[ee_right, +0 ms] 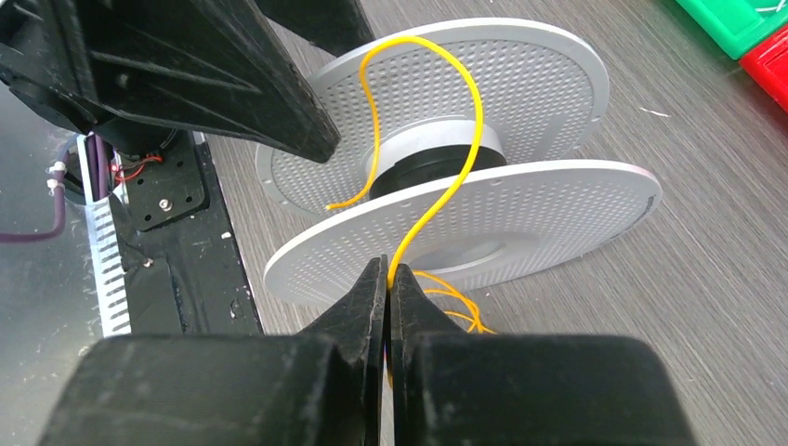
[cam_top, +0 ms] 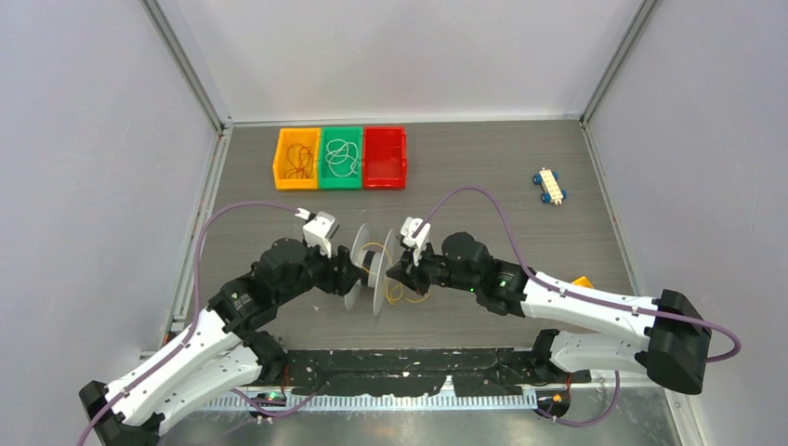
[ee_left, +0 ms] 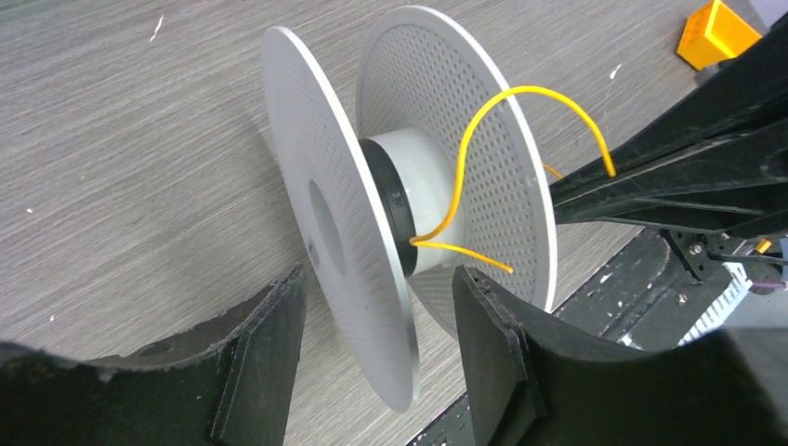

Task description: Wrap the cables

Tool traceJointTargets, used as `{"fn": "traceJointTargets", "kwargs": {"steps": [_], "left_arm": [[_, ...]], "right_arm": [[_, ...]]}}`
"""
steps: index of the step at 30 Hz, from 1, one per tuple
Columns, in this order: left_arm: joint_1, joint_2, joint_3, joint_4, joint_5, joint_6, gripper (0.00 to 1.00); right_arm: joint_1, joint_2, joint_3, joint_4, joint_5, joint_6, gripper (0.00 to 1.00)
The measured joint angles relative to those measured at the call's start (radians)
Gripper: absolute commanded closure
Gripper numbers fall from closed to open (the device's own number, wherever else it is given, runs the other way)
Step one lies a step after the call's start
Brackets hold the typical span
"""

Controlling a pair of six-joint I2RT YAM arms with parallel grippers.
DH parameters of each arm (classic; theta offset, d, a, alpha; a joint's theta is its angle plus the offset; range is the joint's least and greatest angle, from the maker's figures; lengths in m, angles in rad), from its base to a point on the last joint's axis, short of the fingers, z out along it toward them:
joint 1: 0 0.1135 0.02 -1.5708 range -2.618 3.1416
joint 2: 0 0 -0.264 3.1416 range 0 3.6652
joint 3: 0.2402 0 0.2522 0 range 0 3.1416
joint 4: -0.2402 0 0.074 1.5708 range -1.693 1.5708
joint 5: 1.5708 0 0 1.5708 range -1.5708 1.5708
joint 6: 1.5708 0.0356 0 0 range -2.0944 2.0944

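A grey perforated spool (cam_top: 372,265) stands on edge on the table between my two grippers. The yellow-orange cable (ee_right: 465,93) arcs over the spool's hub, with one short end sticking out beside the hub (ee_left: 465,253). Slack loops lie on the table under the right gripper (cam_top: 394,295). My right gripper (ee_right: 388,269) is shut on the cable just outside the spool's near flange (ee_right: 520,214). My left gripper (ee_left: 379,279) is open, its jaws straddling the rim of one flange (ee_left: 334,214) without touching it. In the top view the left gripper (cam_top: 351,276) is left of the spool and the right gripper (cam_top: 398,276) is right of it.
Three bins stand at the back: an orange one (cam_top: 297,158) with dark-red wire, a green one (cam_top: 342,158) with white wire, a red one (cam_top: 385,156). A small toy car (cam_top: 550,186) is at the back right. A yellow block (cam_top: 583,281) lies by the right arm. Black tape (cam_top: 409,367) lines the near edge.
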Motion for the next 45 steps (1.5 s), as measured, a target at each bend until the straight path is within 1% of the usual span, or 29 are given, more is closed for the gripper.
{"fn": "traceJointTargets", "kwargs": {"steps": [10, 15, 22, 31, 38, 41, 45], "left_arm": [[0.000, 0.012, -0.035, 0.066, -0.015, -0.005, 0.39], [0.000, -0.006, -0.063, 0.109, -0.023, -0.019, 0.36], [0.000, -0.034, -0.084, 0.131, -0.054, -0.038, 0.39], [0.000, -0.003, -0.085, 0.139, -0.084, -0.039, 0.44], [0.000, -0.004, -0.109, 0.179, -0.090, -0.039, 0.41], [0.000, -0.004, -0.118, 0.187, -0.090, -0.039, 0.46], [0.000, -0.004, -0.118, 0.194, -0.093, -0.039, 0.59]], "right_arm": [[0.000, 0.002, -0.006, 0.039, -0.011, 0.014, 0.95], [0.000, 0.003, -0.016, 0.054, -0.018, 0.034, 0.94], [0.000, 0.003, -0.042, 0.056, -0.013, 0.060, 0.94], [0.000, 0.015, -0.050, 0.064, -0.014, 0.082, 0.95], [0.000, 0.035, -0.051, 0.088, -0.015, 0.106, 0.95], [0.000, 0.042, -0.051, 0.090, -0.015, 0.118, 0.95], [0.000, 0.042, -0.051, 0.101, -0.012, 0.131, 0.95]]}}
